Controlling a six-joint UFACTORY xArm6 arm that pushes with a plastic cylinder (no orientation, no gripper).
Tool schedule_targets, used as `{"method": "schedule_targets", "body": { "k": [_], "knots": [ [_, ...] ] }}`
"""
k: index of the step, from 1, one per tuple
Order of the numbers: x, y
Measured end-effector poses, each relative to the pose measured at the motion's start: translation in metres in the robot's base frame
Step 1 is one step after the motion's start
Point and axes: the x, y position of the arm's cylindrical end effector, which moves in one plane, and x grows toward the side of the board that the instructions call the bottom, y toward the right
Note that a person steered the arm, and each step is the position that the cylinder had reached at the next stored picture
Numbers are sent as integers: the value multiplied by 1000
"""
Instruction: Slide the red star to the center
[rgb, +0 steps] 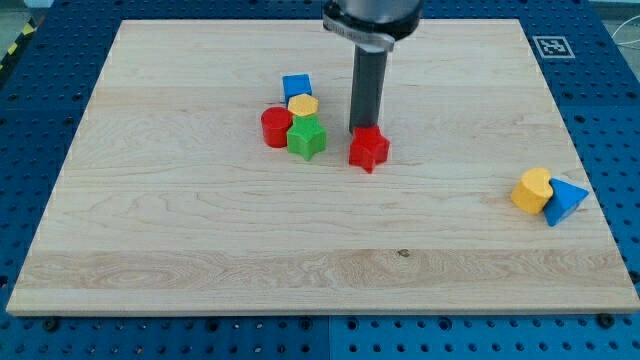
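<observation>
The red star (369, 149) lies on the wooden board (200, 230), a little above and right of the board's middle. My tip (361, 129) stands right at the star's top edge, on its upper left side, seemingly touching it. The rod rises straight up from there to the arm's body at the view's top.
Left of the star is a tight cluster: a blue cube (297, 87), a yellow hexagon (303, 106), a red cylinder (276, 127) and a green star (307, 138). At the board's right edge a yellow heart (532, 189) touches a blue triangle (565, 201).
</observation>
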Motion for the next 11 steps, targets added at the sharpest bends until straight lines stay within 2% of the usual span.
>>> {"method": "schedule_targets", "body": {
  "k": [1,3,5,7,8,9,10,11],
  "knots": [
    [31,0],
    [19,13],
    [66,57],
    [87,20],
    [87,-17],
    [84,-31],
    [78,-14],
    [40,3]
  ]
}}
